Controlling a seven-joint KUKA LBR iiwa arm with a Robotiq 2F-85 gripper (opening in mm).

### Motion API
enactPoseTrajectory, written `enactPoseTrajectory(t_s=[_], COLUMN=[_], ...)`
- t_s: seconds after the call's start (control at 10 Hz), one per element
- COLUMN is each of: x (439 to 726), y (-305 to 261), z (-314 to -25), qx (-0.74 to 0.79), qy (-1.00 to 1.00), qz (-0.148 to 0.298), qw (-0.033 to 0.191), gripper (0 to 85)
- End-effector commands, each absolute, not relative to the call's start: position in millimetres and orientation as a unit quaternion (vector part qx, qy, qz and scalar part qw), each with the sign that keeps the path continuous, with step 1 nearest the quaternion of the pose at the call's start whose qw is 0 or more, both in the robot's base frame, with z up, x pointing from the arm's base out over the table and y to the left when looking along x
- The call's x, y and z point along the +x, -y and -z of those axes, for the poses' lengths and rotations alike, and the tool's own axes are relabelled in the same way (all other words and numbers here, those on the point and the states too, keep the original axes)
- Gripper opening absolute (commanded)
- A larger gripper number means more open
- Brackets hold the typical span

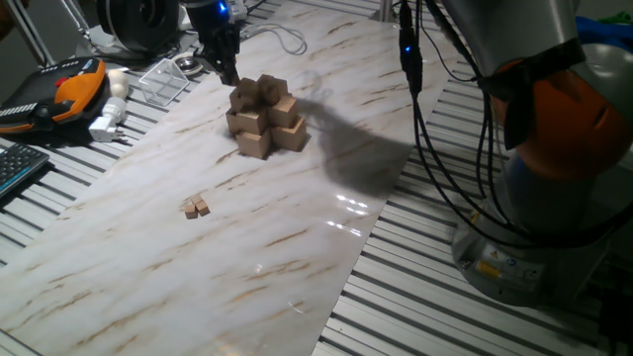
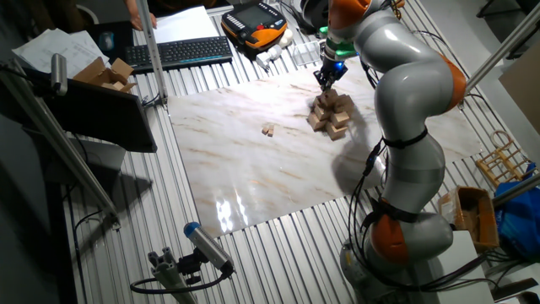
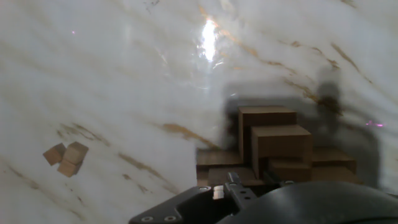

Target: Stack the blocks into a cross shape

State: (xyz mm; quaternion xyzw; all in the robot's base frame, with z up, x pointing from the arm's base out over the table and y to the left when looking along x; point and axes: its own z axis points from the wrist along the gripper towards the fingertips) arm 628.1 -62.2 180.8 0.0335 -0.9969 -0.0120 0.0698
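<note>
The cross shape (image 1: 265,117) is a tiered pile of light-tan wooden cubes on the marble board; it also shows in the other fixed view (image 2: 331,114) and in the hand view (image 3: 273,143). My gripper (image 1: 227,71) hangs just above the pile's far left side, its dark fingers close together. It also shows in the other fixed view (image 2: 329,78). In the hand view a small pale piece (image 3: 217,193), seemingly one of the blocks, sits pinched at the fingertips. A few loose blocks (image 1: 196,206) lie together on the board, well away from the pile (image 2: 268,130) (image 3: 67,157).
The marble board (image 1: 297,267) lies on a slatted metal table. An orange teach pendant (image 1: 74,87), a white plug (image 1: 109,121) and a keyboard (image 1: 18,168) sit beyond the board's left edge. Black cables (image 1: 415,109) hang at the right, by the arm's base (image 1: 514,247).
</note>
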Motion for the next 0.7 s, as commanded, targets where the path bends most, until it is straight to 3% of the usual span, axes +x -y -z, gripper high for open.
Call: enactPoseTrajectory(t_s=[0.0, 0.3, 0.6], x=[626, 616, 610], y=[74, 95, 85], z=[-181, -188, -187], qx=[0.042, 0.045, 0.025], qy=[0.996, 0.996, 0.999], qz=[0.024, 0.023, 0.0], qw=[0.072, 0.067, 0.047], gripper=[0.0, 0.0, 0.0])
